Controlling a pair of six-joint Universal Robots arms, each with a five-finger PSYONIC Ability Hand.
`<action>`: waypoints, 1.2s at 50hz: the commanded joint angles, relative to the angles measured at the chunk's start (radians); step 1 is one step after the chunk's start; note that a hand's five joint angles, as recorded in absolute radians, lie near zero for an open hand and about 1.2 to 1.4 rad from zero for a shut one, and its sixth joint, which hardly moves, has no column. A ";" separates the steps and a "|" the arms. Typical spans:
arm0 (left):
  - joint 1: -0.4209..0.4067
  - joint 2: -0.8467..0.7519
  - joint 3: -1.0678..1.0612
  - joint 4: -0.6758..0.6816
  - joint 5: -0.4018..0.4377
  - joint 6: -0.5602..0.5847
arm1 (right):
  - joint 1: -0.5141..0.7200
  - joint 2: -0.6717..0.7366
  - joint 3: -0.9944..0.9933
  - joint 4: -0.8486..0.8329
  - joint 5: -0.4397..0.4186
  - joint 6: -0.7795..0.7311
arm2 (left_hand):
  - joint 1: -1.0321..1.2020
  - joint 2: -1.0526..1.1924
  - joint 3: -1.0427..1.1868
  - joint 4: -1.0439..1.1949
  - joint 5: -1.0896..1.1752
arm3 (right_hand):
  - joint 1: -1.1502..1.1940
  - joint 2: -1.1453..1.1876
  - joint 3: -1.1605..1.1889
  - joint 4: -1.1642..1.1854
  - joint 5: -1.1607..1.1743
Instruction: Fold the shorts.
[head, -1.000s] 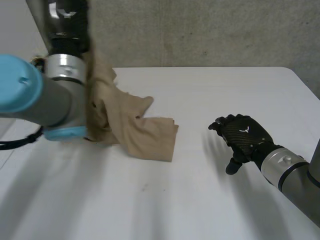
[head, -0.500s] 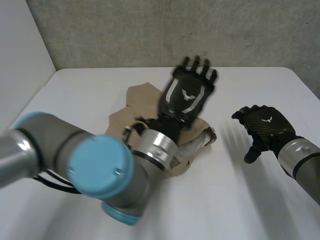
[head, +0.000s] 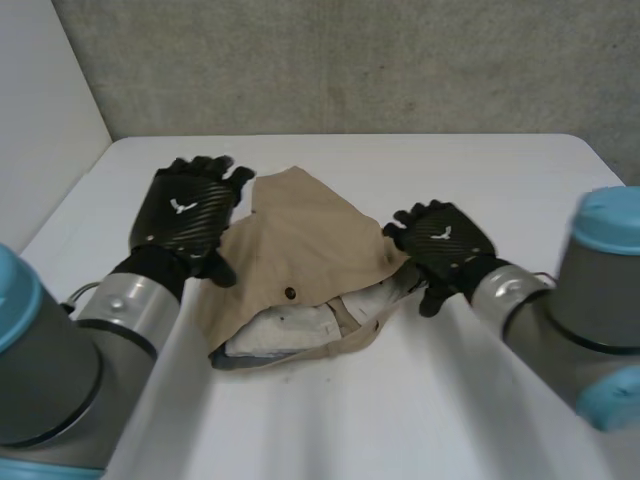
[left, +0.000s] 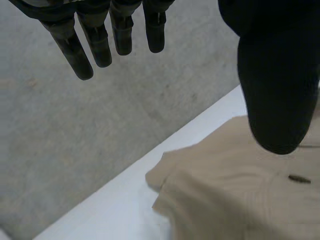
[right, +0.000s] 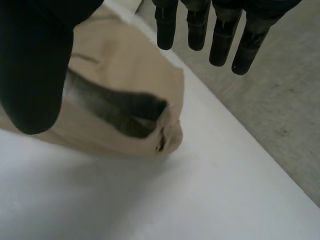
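A grey wall (head: 350, 60) is rising behind the white table (head: 480, 170), where the tan shorts (head: 300, 260) are lying crumpled in the middle. The left hand (head: 185, 215) is poised at their left edge and the right hand (head: 440, 240) at their right edge, both spreading straight fingers and gripping nothing.

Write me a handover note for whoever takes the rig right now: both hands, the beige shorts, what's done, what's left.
Left hand: open, fingers straight, holding nothing, over the left edge of the shorts.
Right hand: open, holding nothing, over their right edge.
Beige fabric shorts: rumpled in the middle of the white table, waistband gaping toward the robot, pale lining showing.
Done: no tidy fold yet.
Left: probably flatten them, then fold.
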 joint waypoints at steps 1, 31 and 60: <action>0.072 0.060 -0.069 0.002 0.006 -0.004 | 0.017 0.210 -0.171 0.006 0.123 -0.132 | -0.034 -0.017 -0.026 -0.016 -0.017 | 0.442 0.420 0.422 0.411 0.413; 0.123 0.058 -0.101 0.003 0.009 -0.009 | -0.256 0.288 -0.539 0.015 0.244 -0.182 | -0.037 -0.020 -0.029 -0.019 -0.020 | -0.028 -0.050 -0.048 -0.059 -0.057; 0.107 0.007 -0.129 0.013 0.007 -0.010 | 0.021 -0.089 0.215 -0.010 0.055 0.305 | -0.034 -0.017 -0.026 -0.016 -0.017 | 0.208 0.186 0.188 0.177 0.179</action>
